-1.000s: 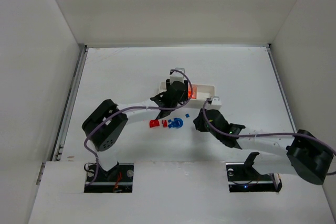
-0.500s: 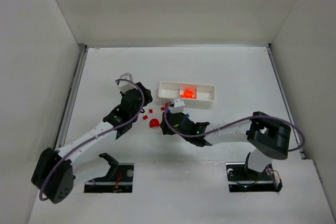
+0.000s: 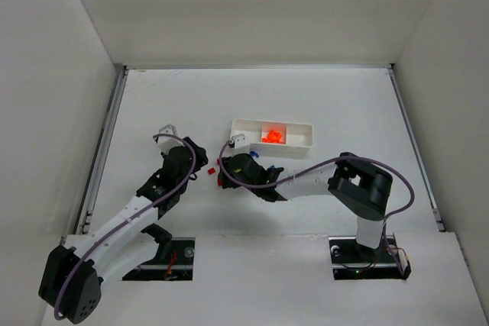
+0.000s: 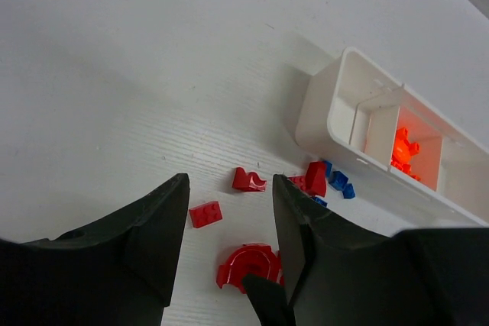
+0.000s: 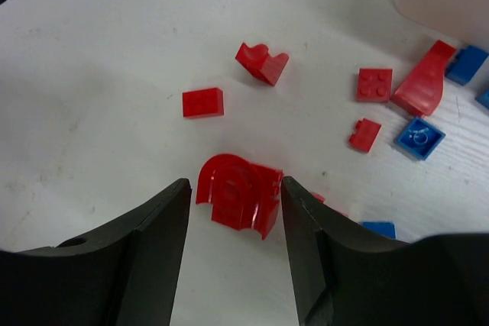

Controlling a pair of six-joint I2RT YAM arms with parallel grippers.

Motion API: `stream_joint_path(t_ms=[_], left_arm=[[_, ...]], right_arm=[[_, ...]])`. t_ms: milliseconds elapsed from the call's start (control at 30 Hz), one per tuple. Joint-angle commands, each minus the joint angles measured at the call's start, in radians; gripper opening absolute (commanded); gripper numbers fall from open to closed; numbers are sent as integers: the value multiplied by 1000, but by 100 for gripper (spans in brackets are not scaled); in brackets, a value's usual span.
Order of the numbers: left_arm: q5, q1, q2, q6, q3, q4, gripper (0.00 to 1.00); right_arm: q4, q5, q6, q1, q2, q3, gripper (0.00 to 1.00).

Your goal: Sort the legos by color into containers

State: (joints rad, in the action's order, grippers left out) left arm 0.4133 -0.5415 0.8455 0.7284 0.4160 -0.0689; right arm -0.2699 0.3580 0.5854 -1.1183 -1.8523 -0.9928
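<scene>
The containers are one white tray (image 3: 294, 126) (image 4: 327, 112) whose middle compartment holds orange legos (image 3: 271, 137) (image 4: 403, 149). Loose red and blue legos lie on the table to its near left. My right gripper (image 5: 234, 185) (image 3: 224, 175) is open and low over the table, and its fingers straddle a red arch-shaped piece (image 5: 238, 196) (image 4: 248, 265). A small red brick (image 5: 203, 102) (image 4: 206, 214) and a notched red piece (image 5: 261, 62) (image 4: 248, 181) lie just beyond it. My left gripper (image 4: 229, 188) (image 3: 199, 172) hovers open and empty just left of the pile.
More red pieces (image 5: 374, 84) and blue pieces (image 5: 419, 137) (image 4: 338, 183) lie between the arch and the tray. My two grippers are close together over the pile. White walls enclose the table on three sides.
My left arm left the tray and pulled back to the left of the pile. My right arm swung left across the table to the red arch piece and opened its jaws.
</scene>
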Motion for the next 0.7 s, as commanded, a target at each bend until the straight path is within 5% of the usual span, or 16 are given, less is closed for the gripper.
stream_joint_path(t_ms=[0, 333, 567, 667], left_arm=[[-1, 2, -45, 46, -13, 38, 45], [-1, 1, -109, 40, -43, 118, 45], [-1, -10, -129, 31, -26, 136, 45], [-1, -21, -128, 28, -19, 141, 46]], right_arm=[[4, -14, -22, 12, -33, -56, 56], [20, -5, -13, 8, -65, -61, 53], [17, -14, 7, 8, -62, -50, 28], [12, -10, 14, 8, -32, -40, 24]])
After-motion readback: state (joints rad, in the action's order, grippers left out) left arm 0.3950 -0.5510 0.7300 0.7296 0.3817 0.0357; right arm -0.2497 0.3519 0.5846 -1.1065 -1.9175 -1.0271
